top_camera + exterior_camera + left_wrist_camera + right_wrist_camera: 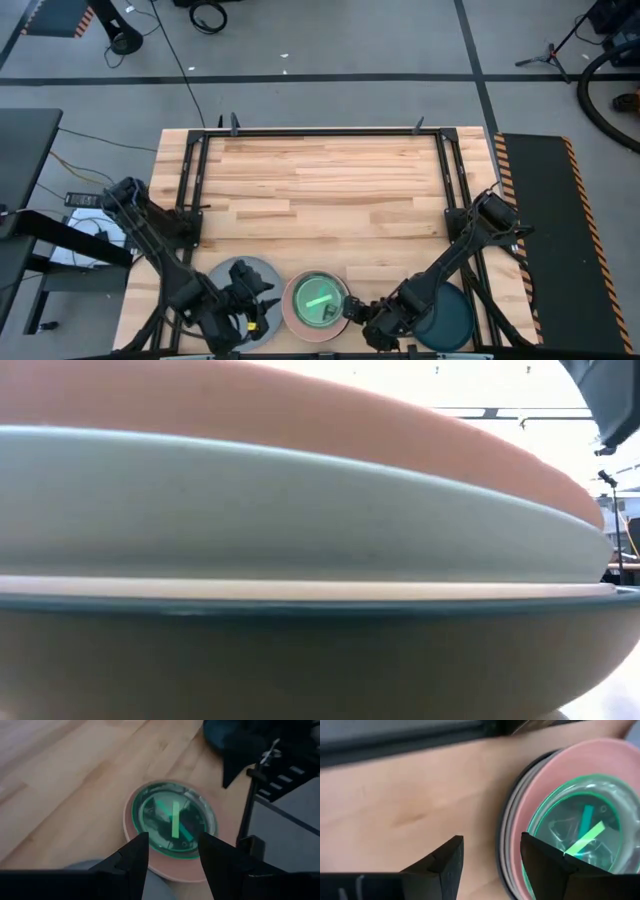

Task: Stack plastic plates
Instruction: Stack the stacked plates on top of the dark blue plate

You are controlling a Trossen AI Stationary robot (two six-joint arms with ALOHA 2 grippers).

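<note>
A stack of plastic plates (317, 303) stands near the table's near edge, a glossy green plate (172, 820) on top of a salmon pink one (530, 810). In the low view the stack fills the picture: salmon (300, 410), pale blue-grey (300, 510), cream (300, 588) and a dark teal rim (300, 603). A grey plate (240, 272) lies left of the stack, partly under my left arm. A dark teal plate (450, 318) lies to the right, under my right arm. My left gripper (258, 303) (170, 855) is open just left of the stack. My right gripper (355, 312) (487, 855) is open at the stack's right rim. My right gripper stands open astride the stack's rim (507, 845), one finger (550, 865) over the pink plate and the other outside over the table. Whether either finger touches the plates I cannot tell.
A black metal frame (190, 190) borders the wooden table on the left, far and right sides. Bare wood (320, 190) stretches from the plates to the far edge. In the left wrist view my right arm (260, 750) shows beyond the stack.
</note>
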